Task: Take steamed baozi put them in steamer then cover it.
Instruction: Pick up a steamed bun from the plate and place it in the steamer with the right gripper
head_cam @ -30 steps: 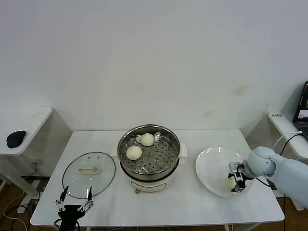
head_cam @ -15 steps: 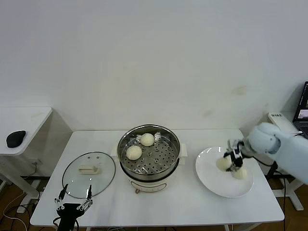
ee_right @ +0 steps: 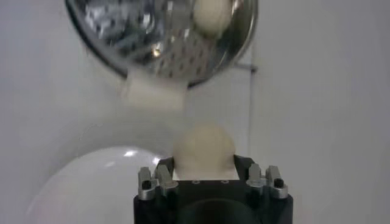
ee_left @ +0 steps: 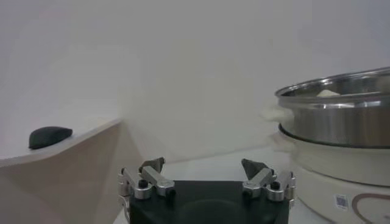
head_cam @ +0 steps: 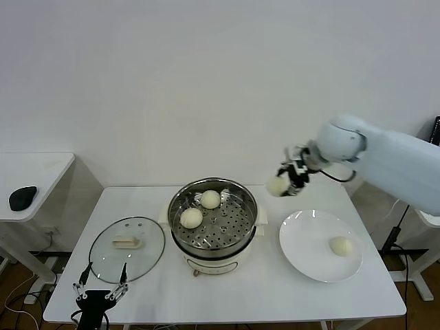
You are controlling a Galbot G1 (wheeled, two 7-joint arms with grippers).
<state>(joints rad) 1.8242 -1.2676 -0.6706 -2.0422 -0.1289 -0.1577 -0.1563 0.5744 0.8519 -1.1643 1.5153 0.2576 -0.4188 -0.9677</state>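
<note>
White dough shows between the fingers of the right gripper [head_cam: 287,180], which is closed on one steamed baozi [head_cam: 276,186] and holds it in the air, above the table [head_cam: 275,292] and just right of the steamer [head_cam: 214,223]. A second ago this gripper was down at the near right side of the plate [head_cam: 302,258], clamped on that bun; half a second ago it had lifted it just above the plate. Now the arm has swung up and left, toward the far right edge of the pot. In the right wrist view the held bun [ee_right: 203,146] sits between the fingers, with the steamer's perforated tray [ee_right: 164,42] beyond it.

One bun [head_cam: 340,245] lies alone on the right part of the plate, where it was uncovered as the gripper rose. Two buns, one far [head_cam: 210,199] and one nearer left [head_cam: 191,218], rest on the tray inside the steamer, unchanged. The cover [head_cam: 128,249] lies flat on the table left of the steamer, handle up, also unmoved.

The left gripper [head_cam: 100,289] hangs at the near left table edge with its fingers spread wide and nothing in them; it has shifted slightly left and up in view.

A small label sits on the steamer's base in the left wrist view, too small to read.
</note>
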